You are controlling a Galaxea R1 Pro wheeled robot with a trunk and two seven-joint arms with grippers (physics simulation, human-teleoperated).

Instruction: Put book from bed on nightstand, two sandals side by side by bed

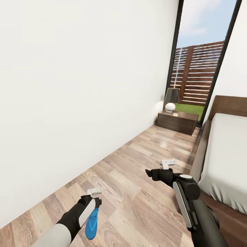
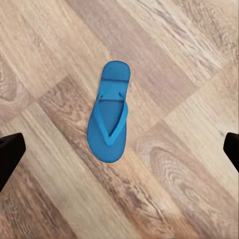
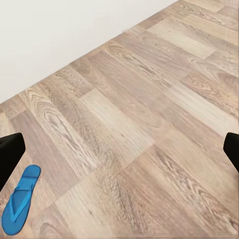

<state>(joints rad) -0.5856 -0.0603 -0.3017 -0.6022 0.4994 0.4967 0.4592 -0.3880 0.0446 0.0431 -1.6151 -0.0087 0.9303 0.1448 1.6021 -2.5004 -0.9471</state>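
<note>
Hanging over the wood floor (image 1: 144,164), my left gripper (image 1: 94,192) is open wide above a blue sandal (image 2: 110,113) lying flat. My right gripper (image 1: 168,163) is open too, beside the bed (image 1: 226,151).

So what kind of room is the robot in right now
Most likely a bedroom: a bed with a pale mattress and dark wooden headboard stands on the right, a dark nightstand with a lamp sits by the tall window, and a blue sandal lies on the wood-plank floor.
</note>
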